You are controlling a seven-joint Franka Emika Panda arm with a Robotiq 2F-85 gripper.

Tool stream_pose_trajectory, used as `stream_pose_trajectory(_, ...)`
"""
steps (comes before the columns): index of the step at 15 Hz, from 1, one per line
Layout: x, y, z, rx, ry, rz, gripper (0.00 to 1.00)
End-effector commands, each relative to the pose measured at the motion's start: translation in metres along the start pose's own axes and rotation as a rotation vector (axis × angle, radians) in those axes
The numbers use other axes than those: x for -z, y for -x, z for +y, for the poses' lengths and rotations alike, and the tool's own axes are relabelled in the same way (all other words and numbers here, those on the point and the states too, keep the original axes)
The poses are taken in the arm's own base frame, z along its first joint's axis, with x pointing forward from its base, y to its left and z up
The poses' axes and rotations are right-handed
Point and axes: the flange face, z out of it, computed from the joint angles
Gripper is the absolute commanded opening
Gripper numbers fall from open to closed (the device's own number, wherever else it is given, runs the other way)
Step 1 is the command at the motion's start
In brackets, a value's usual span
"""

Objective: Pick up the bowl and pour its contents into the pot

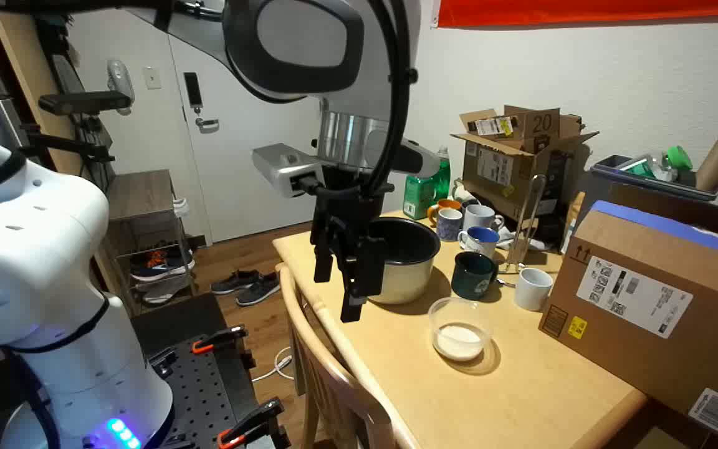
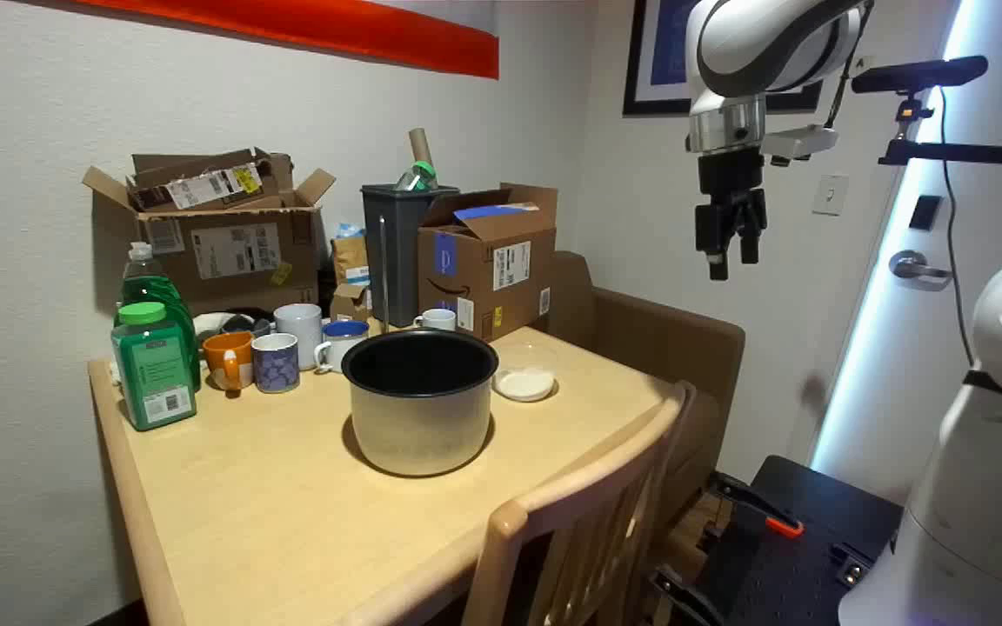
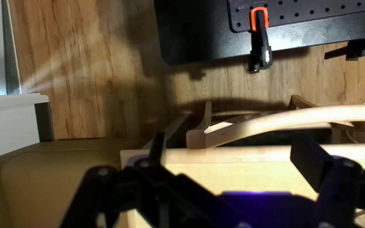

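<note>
While the jaws stand spread wide apart, the clear round bowl (image 1: 457,312) rests upright on the table (image 1: 540,380), below them and to their right in an exterior view. Its see-through wall rises from a bottom covered by a white layer (image 1: 459,343), hard to identify. Lower than the jaws and left of them in an exterior view stands the wide metal pot (image 2: 421,426), pale silver-grey with near-straight sides, a black rim and a black inside whose floor is too dark to read. Right of the jaws, past the pot, are a dark green mug (image 1: 472,277) and a white mug (image 1: 532,290). Also left of the jaws are two bottles of green liquid (image 2: 153,369), an open cardboard box (image 2: 231,252) holding a smaller box (image 2: 205,183), and a dark grey bin (image 2: 402,261) with a cardboard tube (image 2: 420,146) and a green-capped clear container (image 2: 418,176) in it.
</note>
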Motion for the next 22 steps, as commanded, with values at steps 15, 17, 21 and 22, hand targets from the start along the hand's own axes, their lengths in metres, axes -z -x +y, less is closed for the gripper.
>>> stream_pose_trajectory(15, -0.017, -0.062, 0.000, -0.030, -0.066, 0.101, 1.00)
stream_pose_trajectory(17, -0.028, -0.079, 0.003, -0.014, -0.072, 0.120, 1.00)
stream_pose_trajectory(21, -0.046, -0.114, 0.012, 0.027, -0.074, 0.158, 1.00)
stream_pose_trajectory(22, -0.047, -0.123, 0.014, 0.044, -0.072, 0.158, 1.00)
